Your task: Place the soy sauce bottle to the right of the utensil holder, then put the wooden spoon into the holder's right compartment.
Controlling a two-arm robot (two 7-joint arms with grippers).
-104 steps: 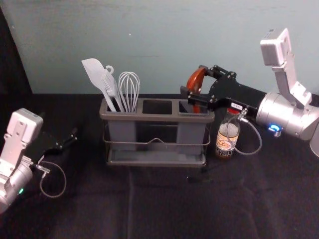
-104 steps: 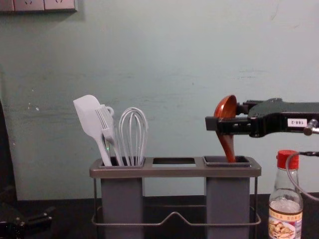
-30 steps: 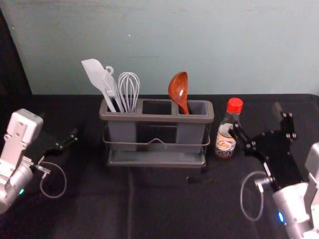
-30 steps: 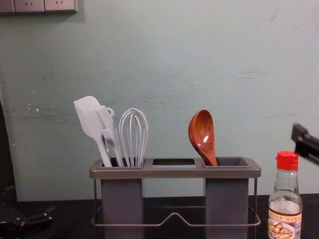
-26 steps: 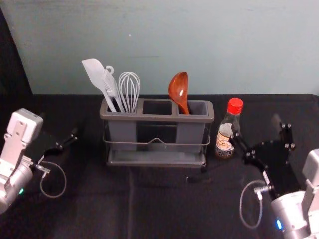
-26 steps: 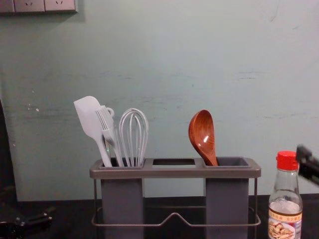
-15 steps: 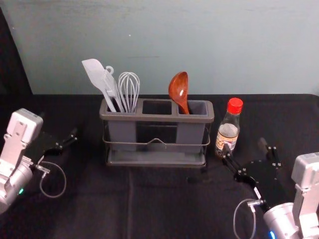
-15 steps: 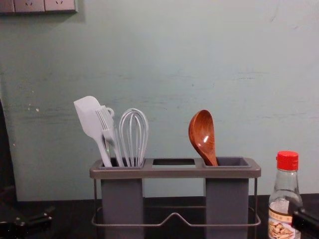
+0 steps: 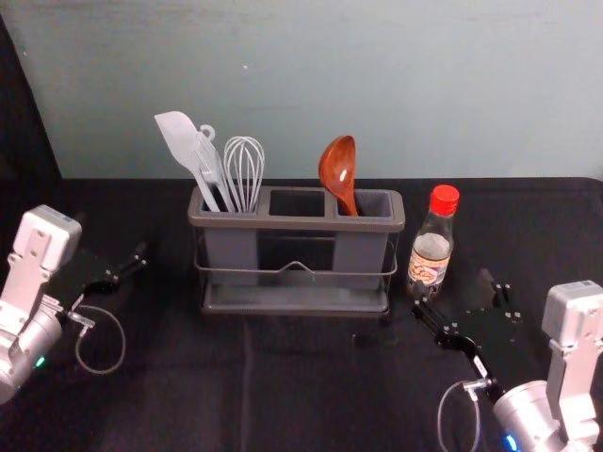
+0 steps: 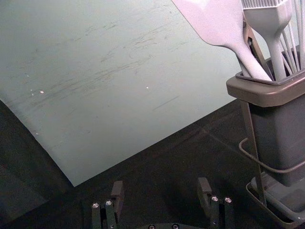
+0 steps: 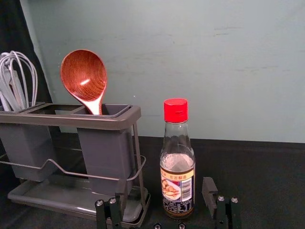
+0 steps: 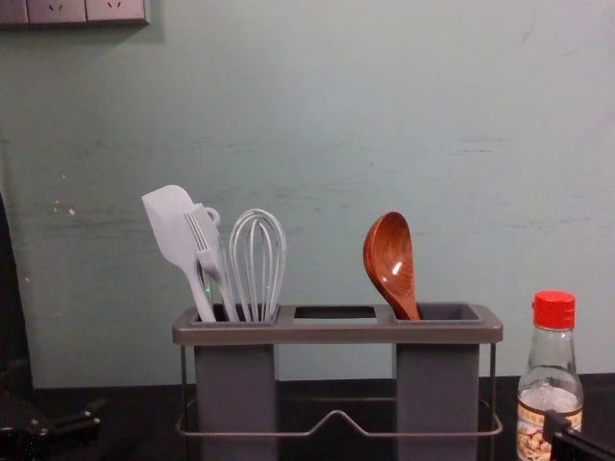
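My right gripper [image 9: 460,294] stands open in front of the soy sauce bottle [image 9: 432,247], holding nothing. In the right wrist view that gripper [image 11: 162,200] has its fingers wide apart, with the upright, red-capped bottle [image 11: 177,167] beyond them. The wooden spoon [image 12: 391,261] leans in the right compartment of the utensil holder [image 12: 336,332], bowl up, handle end hidden inside. The bottle [image 12: 551,384] stands just right of the holder, apart from it. My left gripper [image 9: 132,267] is parked at the left, open and empty in the left wrist view [image 10: 162,193].
The holder's left compartment carries a white spatula [image 9: 181,146], a brush [image 12: 204,240] and a whisk [image 9: 244,171]. A wall [image 9: 311,75] rises behind the black-covered table [image 9: 311,395]. Small dark marks lie on the cloth in front of the holder's right end.
My right gripper has let go of the spoon, which now leans left in the compartment. It has pulled back and down toward the table's front. The left arm and the bottle have not moved.
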